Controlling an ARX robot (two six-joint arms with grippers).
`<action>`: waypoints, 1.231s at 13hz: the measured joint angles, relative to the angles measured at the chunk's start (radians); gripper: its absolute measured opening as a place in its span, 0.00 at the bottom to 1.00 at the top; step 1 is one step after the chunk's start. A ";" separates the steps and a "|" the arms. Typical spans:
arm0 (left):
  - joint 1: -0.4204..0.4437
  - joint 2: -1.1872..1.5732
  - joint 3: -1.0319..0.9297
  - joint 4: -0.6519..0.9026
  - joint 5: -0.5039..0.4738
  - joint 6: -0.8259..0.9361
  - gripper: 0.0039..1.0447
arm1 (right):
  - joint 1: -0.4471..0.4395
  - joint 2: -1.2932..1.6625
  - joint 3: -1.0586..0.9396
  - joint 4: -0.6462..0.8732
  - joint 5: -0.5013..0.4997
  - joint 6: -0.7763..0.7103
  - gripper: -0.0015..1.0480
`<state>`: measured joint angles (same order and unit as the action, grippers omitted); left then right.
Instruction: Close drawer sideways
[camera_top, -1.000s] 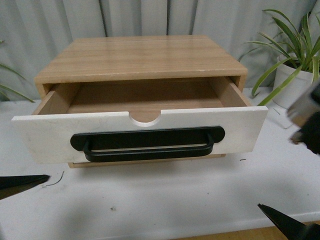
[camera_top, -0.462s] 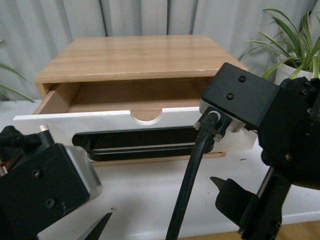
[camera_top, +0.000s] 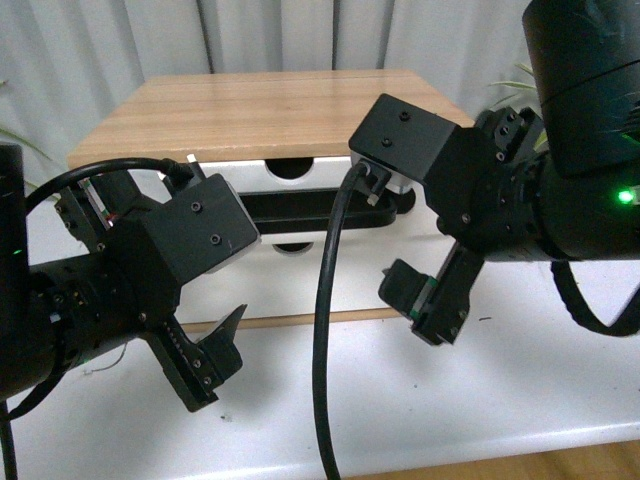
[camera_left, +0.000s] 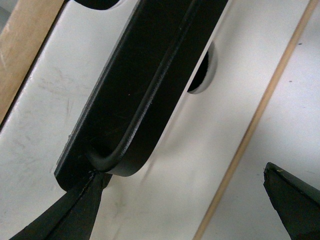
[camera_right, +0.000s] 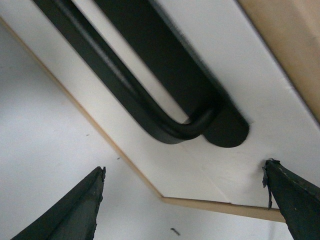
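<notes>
Two handle (camera_left: 135, 100) ends, wrist views only

no readable text, labels, brands or numbers in any view; none on the drawer (camera_top: 300, 200) front

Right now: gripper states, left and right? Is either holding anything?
Left gripper: open, holding nothing.
Right gripper: open, holding nothing.

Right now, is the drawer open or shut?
Shut, or very nearly: the drawer has its white front right under the cabinet top, with no wood sides showing. Its ends are hidden.
</notes>
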<state>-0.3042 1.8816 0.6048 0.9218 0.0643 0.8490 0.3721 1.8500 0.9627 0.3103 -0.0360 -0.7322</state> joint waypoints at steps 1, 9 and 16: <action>0.003 0.023 0.032 -0.014 -0.001 0.006 0.94 | -0.007 0.025 0.036 -0.017 -0.005 0.003 0.93; 0.031 -0.224 -0.100 -0.084 0.025 -0.082 0.94 | -0.068 -0.188 -0.122 -0.045 -0.046 0.100 0.93; 0.268 -1.294 -0.493 -0.684 0.140 -0.588 0.94 | -0.183 -1.089 -0.678 -0.203 0.125 0.482 0.93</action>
<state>-0.0360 0.5880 0.1120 0.2375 0.2043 0.2607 0.1890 0.7612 0.2848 0.1074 0.0887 -0.2501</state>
